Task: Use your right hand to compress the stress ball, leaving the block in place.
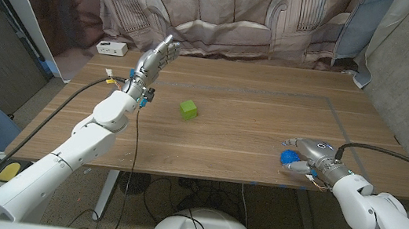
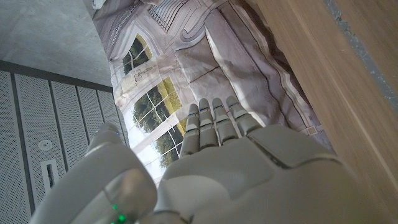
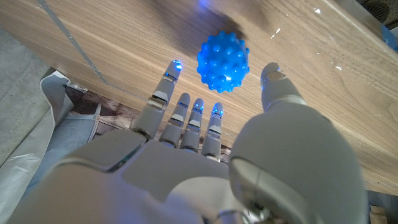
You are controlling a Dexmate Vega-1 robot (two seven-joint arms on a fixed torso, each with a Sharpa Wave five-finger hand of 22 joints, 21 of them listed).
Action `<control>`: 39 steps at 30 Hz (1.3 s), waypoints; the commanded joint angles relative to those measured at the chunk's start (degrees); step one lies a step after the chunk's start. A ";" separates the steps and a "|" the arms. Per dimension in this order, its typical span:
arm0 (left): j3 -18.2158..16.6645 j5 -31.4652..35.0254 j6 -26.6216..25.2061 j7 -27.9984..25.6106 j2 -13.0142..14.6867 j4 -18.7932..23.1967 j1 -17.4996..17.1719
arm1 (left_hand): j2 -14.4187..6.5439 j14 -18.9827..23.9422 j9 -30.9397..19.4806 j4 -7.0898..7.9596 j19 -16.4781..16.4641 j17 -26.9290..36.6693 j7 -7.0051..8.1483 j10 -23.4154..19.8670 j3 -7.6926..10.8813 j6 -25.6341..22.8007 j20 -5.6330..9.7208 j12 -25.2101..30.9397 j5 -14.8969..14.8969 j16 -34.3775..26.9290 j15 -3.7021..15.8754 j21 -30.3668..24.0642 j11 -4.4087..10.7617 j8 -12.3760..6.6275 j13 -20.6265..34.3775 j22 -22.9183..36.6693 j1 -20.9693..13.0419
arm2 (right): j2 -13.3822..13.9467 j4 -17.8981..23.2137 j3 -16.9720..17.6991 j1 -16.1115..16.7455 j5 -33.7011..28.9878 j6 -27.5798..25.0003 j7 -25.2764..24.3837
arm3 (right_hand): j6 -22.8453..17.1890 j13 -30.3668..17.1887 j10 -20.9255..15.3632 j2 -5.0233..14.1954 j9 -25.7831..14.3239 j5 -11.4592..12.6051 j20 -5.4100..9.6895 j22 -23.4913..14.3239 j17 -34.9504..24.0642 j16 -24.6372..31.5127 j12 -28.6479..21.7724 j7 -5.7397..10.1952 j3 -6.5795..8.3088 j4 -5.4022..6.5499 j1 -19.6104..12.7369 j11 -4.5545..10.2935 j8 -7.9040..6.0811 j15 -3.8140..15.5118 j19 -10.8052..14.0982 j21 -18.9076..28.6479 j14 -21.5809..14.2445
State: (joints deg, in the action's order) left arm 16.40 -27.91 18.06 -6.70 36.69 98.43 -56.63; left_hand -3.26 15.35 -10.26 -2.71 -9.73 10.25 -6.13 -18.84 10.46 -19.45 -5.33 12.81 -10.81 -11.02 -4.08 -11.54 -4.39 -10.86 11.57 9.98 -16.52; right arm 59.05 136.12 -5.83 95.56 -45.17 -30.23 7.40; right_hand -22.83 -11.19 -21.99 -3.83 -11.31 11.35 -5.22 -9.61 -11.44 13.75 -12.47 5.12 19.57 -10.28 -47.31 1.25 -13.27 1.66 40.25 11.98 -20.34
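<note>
Right hand (image 3: 205,168): fingers (image 3: 163,93) spread, over the knobbly blue rubber stress ball (image 3: 222,61), not gripping.
Left hand (image 1: 150,64): fingers straight, holding nothing.
Small green cube block (image 1: 188,110): mid-table (image 1: 254,97).

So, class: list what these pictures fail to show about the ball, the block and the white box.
- Blue stress ball: head view, partly hidden under the right robot hand; contact unclear.
- Green block: head view, too small for surface detail.
- White box: head view, markings too small.
</note>
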 commanded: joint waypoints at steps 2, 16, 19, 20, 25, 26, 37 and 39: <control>0.59 -0.59 -0.17 0.95 -0.35 -1.59 0.84 | -0.37 0.11 -0.20 -0.36 0.07 0.15 -0.11 -0.32 0.08 -0.47 -0.39 0.04 0.20 0.10 0.14 0.21 0.18 -0.33 0.16 0.32 -0.06 | 2.07 -1.13 -4.10 -3.07 2.57 -2.44 -3.01 | -0.05 -0.13 -0.41 0.08 -0.15 0.18 0.11 -0.02 -0.02 -0.24 0.12 -0.12 0.34 0.25 -0.65 0.10 0.39 0.36 0.49 0.03 -0.55; 0.97 -0.76 -0.21 1.08 -0.69 -2.50 1.41 | -0.47 -0.75 -0.21 -0.48 0.40 0.14 -0.05 -0.25 0.13 -0.56 0.00 -0.04 0.20 0.40 0.33 0.31 0.19 -0.30 0.17 0.32 -0.05 | 4.82 -2.86 -8.22 -6.53 6.21 -2.90 -6.06 | -1.53 -0.16 -2.00 0.48 -0.19 0.11 1.37 -0.04 -0.35 0.51 -0.30 -0.37 0.20 0.91 -1.56 -0.29 0.31 0.70 2.28 0.07 -2.64; 1.18 -0.71 0.17 1.29 -0.96 -2.88 1.71 | -0.49 -0.76 -0.21 -0.51 0.42 0.14 -0.03 -0.29 0.14 -0.60 0.03 -0.04 0.20 0.38 0.36 0.31 0.14 -0.30 0.17 0.32 -0.06 | 5.32 -3.29 -8.94 -7.30 7.35 -2.81 -6.54 | -1.68 -0.16 -2.11 0.56 -0.20 0.09 1.57 -0.05 -0.41 0.56 -0.30 -0.41 0.15 1.01 -1.64 0.24 0.33 0.79 2.77 0.14 -2.77; 1.28 -0.70 0.26 1.45 -1.02 -3.03 1.85 | -0.50 -0.75 -0.21 -0.52 0.41 0.14 -0.01 -0.30 0.15 -0.64 0.04 -0.04 0.20 0.37 0.35 0.30 0.18 -0.31 0.17 0.32 -0.06 | 5.47 -3.46 -9.34 -7.63 7.49 -2.79 -6.79 | -1.69 -0.16 -2.10 0.58 -0.20 0.09 1.66 -0.05 -0.43 0.56 -0.29 -0.43 0.14 1.03 -1.66 0.15 0.35 0.80 2.87 0.16 -2.77; 1.63 -0.79 0.25 1.92 -1.18 -3.64 2.39 | -0.54 -0.73 -0.21 -0.56 0.44 0.14 -0.03 -0.32 0.18 -0.73 0.07 -0.05 0.20 0.34 0.32 0.30 0.21 -0.32 0.17 0.32 -0.06 | 6.05 -4.05 -11.08 -9.05 8.33 -3.02 -7.95 | -2.20 -0.17 -2.97 0.87 -0.22 0.06 2.37 -0.06 -0.57 0.88 -0.51 -0.83 0.10 1.13 -2.13 -0.31 0.38 1.20 4.37 0.41 -3.65; 1.66 -0.77 0.27 1.90 -1.23 -3.74 2.46 | -0.56 -0.73 -0.21 -0.58 0.44 0.14 -0.04 -0.31 0.19 -0.77 0.05 -0.06 0.20 0.32 0.38 0.29 0.64 -0.32 0.17 0.32 -0.07 | 6.19 -4.20 -11.27 -9.21 8.60 -2.99 -8.27 | -2.48 -0.16 -3.28 0.89 -0.22 0.04 2.45 -0.06 -0.60 1.05 -0.61 -0.83 0.06 1.16 -2.18 -0.22 0.32 1.43 4.55 0.41 -4.08; 2.05 -1.06 0.29 2.16 -1.66 -4.82 2.98 | -0.61 -0.71 -0.21 -0.66 0.58 0.13 0.09 -0.36 0.21 -0.83 0.00 -0.07 0.21 0.27 0.32 0.32 0.56 -0.30 0.18 0.32 -0.05 | 9.15 -3.56 -12.74 -10.29 11.08 -5.03 -8.71 | -4.43 -0.11 -4.87 1.35 -0.24 0.01 3.45 -0.08 -0.73 1.46 -0.88 -0.93 0.14 0.98 -3.56 0.10 0.00 1.78 7.03 0.75 -5.38; 2.12 -1.05 0.29 2.21 -1.68 -4.97 3.07 | -0.61 -0.70 -0.21 -0.67 0.57 0.13 0.09 -0.37 0.21 -0.83 -0.01 -0.07 0.21 0.26 0.33 0.31 0.52 -0.29 0.18 0.32 -0.04 | 9.89 -3.29 -12.84 -10.35 11.64 -5.62 -8.47 | -4.49 -0.10 -4.92 1.60 -0.25 0.03 3.60 -0.08 -0.78 1.57 -0.85 -0.98 0.27 0.95 -3.90 0.02 0.04 1.80 7.45 0.82 -5.66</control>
State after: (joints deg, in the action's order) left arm 18.07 -28.74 18.22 -4.92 35.36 94.47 -54.14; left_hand -3.25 14.62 -10.26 -3.10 -9.23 10.25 -6.14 -19.15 10.54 -20.08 -5.41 12.82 -10.81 -10.80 -3.76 -11.21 -4.08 -10.86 11.57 9.99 -16.52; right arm 65.94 132.34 -16.93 86.56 -36.07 -33.90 -0.75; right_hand -26.73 -11.20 -26.63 -2.49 -11.31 11.35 -1.82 -9.61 -11.96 14.96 -13.15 4.09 19.60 -9.40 -50.49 1.32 -12.82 2.68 46.92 12.39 -25.31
